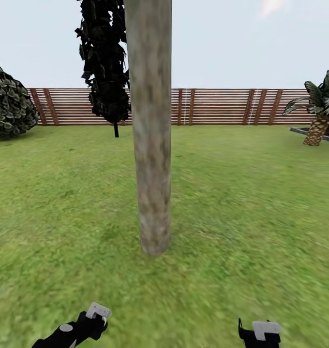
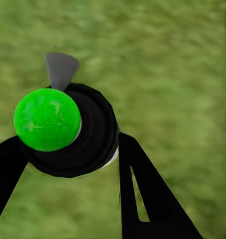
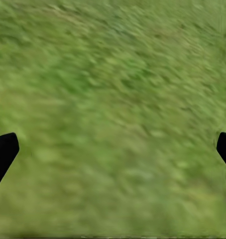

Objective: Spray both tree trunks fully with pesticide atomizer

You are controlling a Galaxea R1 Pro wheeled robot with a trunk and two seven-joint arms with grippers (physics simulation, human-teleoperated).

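Robot faces a tree trunk (image 1: pixel 152 135) rising from the grass floor (image 1: pixel 251 203); bark looks bare, no white mist seen, so spraying is judged not yet begun on this tree. Left gripper (image 2: pixel 68 164) is clamped around a black-bodied, green-capped object (image 2: pixel 47 119) with a grey nozzle, apparently the atomizer (image 2: pixel 88 134). Right gripper (image 3: pixel 113 144): fingers spread wide, empty over grass.

Mottled grey-tan tree trunk (image 1: pixel 152 145), blotchy green grass (image 1: pixel 256 203), brown slatted fence (image 1: pixel 217 106).
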